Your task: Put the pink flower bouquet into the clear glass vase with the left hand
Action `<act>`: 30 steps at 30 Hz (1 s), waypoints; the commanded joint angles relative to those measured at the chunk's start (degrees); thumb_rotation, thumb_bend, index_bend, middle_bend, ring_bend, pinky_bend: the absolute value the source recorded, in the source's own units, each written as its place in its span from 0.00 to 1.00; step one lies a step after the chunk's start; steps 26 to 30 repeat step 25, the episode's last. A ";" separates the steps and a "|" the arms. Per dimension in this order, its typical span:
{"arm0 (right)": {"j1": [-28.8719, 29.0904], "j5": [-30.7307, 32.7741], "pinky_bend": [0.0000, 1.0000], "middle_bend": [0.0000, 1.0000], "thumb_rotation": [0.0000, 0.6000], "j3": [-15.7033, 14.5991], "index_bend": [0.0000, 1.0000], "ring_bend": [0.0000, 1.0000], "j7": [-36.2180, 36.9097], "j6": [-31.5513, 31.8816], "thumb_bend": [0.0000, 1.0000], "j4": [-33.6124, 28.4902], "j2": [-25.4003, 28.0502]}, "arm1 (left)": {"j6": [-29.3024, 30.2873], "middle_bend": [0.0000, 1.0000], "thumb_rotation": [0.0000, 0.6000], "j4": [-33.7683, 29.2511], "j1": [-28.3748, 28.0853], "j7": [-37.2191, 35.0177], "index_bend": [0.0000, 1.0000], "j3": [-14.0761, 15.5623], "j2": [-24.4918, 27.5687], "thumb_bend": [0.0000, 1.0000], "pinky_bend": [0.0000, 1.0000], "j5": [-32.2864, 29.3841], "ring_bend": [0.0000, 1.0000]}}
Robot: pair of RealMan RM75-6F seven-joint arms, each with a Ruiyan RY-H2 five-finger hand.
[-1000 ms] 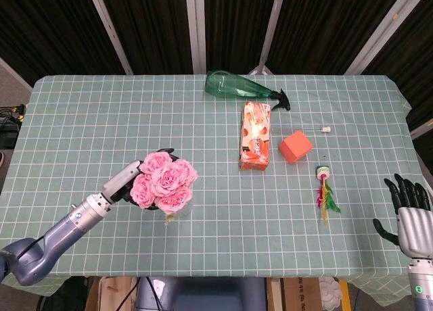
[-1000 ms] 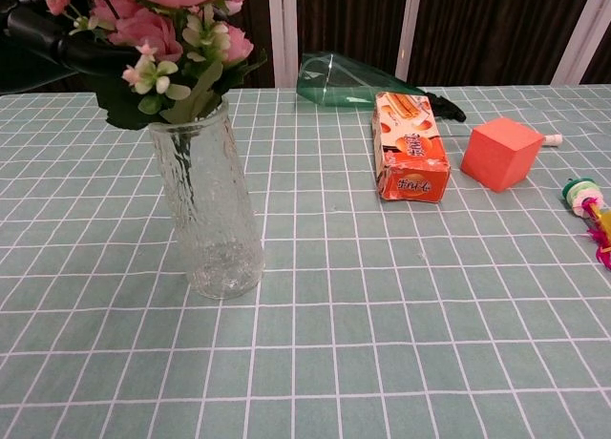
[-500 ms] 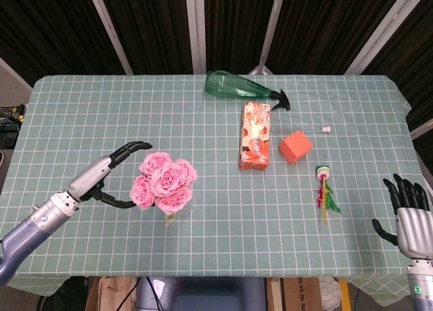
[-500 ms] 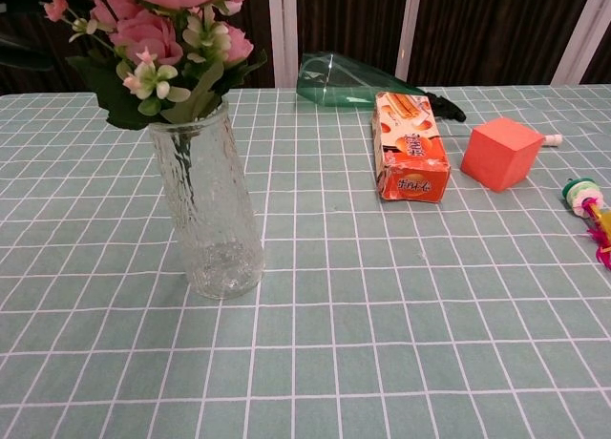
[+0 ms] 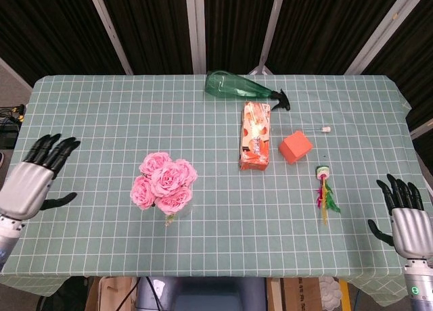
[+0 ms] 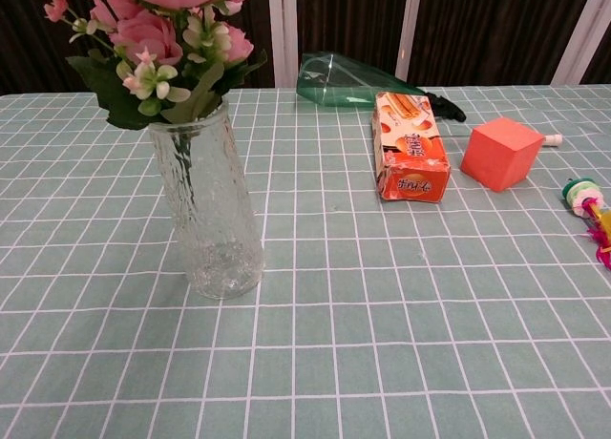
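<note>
The pink bouquet [image 5: 164, 184] stands upright in the glass vase [image 6: 206, 215] toward the table's front edge, left of the middle. My left hand [image 5: 30, 182], spread wide and holding nothing (job looks finished), sits well apart by the left edge.

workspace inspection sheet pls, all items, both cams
surface: green checked tablecloth, flat.
job's things: pink flower bouquet stands in the clear glass vase, upright.
clutter: green spray bottle lying down, snack box, orange cube, feathered toy, small white stick.
hands: left hand open at the table's left edge; right hand open at the right edge; both hold nothing.
cables: some at the far left floor.
surroundings: dark slatted panels behind.
</note>
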 commanded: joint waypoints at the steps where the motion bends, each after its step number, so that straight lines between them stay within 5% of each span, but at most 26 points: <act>1: 0.22 -1.01 0.00 0.03 1.00 -0.45 0.13 0.01 0.56 -0.10 0.29 0.58 0.22 | 8.58 0.08 1.00 5.80 11.30 -3.09 0.08 2.69 -4.53 0.13 0.02 -5.39 0.00; 13: 0.59 -2.23 0.00 0.03 1.00 -1.08 0.13 0.01 1.07 -0.64 0.29 1.33 0.79 | 4.98 0.09 1.00 16.89 11.96 -12.68 0.08 1.73 -11.38 0.14 0.02 -4.82 0.00; 30: 1.01 -2.36 0.00 0.03 1.00 -1.29 0.13 0.01 0.68 -1.33 0.29 1.12 0.81 | 6.72 0.09 1.00 19.25 13.38 -17.05 0.09 1.43 -11.45 0.14 0.02 -1.07 0.00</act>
